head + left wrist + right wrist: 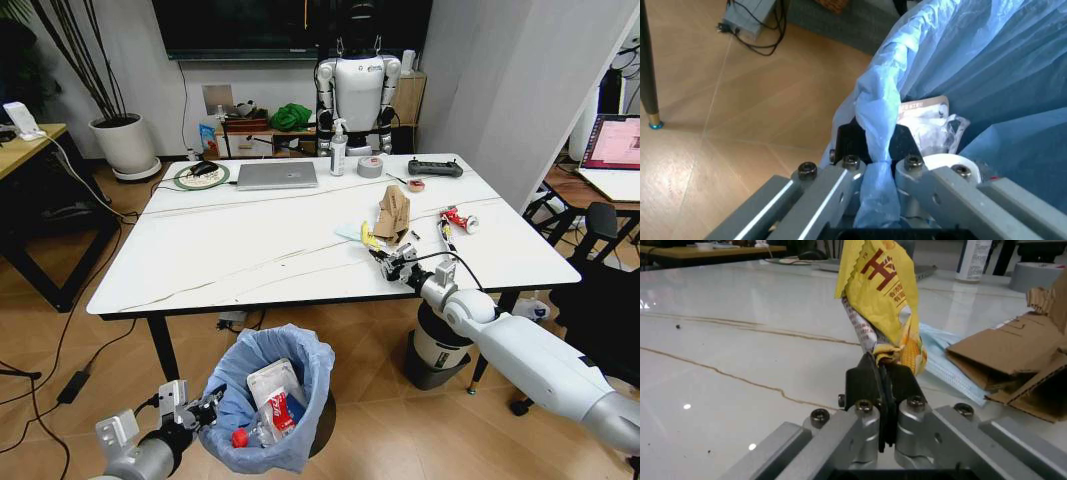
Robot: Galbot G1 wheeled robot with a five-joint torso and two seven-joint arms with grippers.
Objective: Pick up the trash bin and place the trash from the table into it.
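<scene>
Nearest, low on the robot's left, the left end effector (pixel 205 408) is pinched on the rim of the trash bin (pixel 268 408), its fingers (pixel 852 145) pressed onto a fold of the light-blue bag. The bin sits below the bench's near edge; whether it rests on the floor cannot be told. Inside it lie a white packet, a red-white pack and a red cap, the rest buried in bag folds.

Farther out, on the right, the right end effector (pixel 385 262) is over the bench (pixel 200 260) near its front edge, jaws pressed together on the lower end of a yellow wrapper (pixel 881 295), which stands up from the fingertips; its print is only partly legible.

Just beyond lies a pale blue face mask (pixel 953 365), partly hidden by the wrapper, then torn brown cardboard (pixel 393 215) and a crushed red can. At the far side sit a laptop (pixel 277 175) and tape roll (pixel 371 166).
</scene>
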